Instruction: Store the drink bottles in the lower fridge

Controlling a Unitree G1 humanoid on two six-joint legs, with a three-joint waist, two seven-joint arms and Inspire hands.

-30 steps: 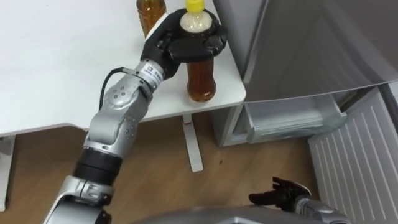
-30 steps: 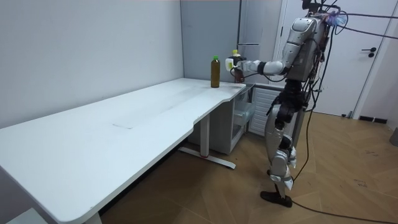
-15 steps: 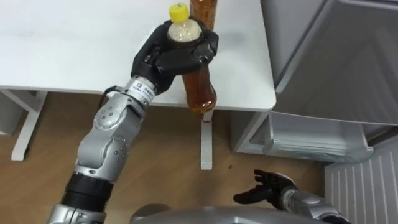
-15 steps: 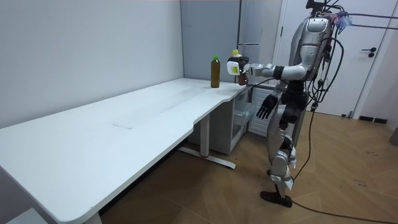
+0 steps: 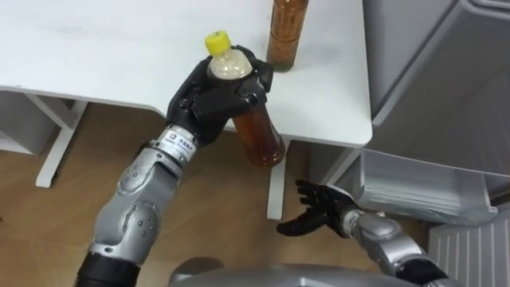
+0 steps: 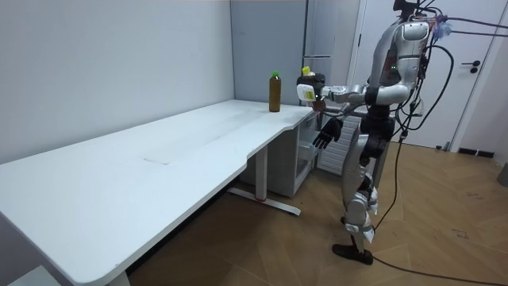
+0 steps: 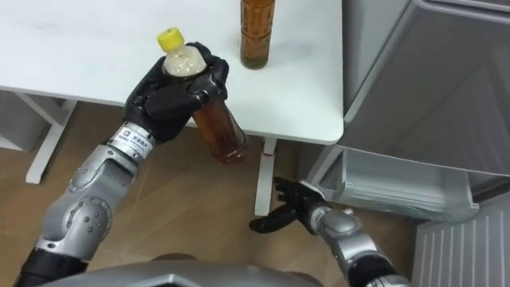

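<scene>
My left hand (image 5: 209, 100) (image 7: 170, 96) is shut on a tea bottle (image 5: 253, 134) (image 7: 217, 127) with a yellow cap, held tilted in the air off the front edge of the white desk (image 5: 103, 48). A second amber bottle (image 5: 286, 33) (image 7: 256, 30) stands upright on the desk near its right end. My right hand (image 5: 315, 210) (image 7: 288, 206) hangs open low down, in front of the open lower fridge drawer (image 5: 414, 191). In the room view I stand by the desk's far end, with the held bottle (image 6: 306, 90) in front of my chest and the other bottle (image 6: 275, 91) on the desk.
The grey fridge (image 5: 446, 72) rises right of the desk, its lower drawer (image 7: 398, 187) pulled out. A desk leg (image 5: 276, 191) stands below the desk's right end, another leg (image 5: 56, 143) at the left. Wooden floor lies beneath.
My left hand has carried the yellow-capped bottle off the desk toward my body. My right hand has risen toward the held bottle. The head camera has shifted.
</scene>
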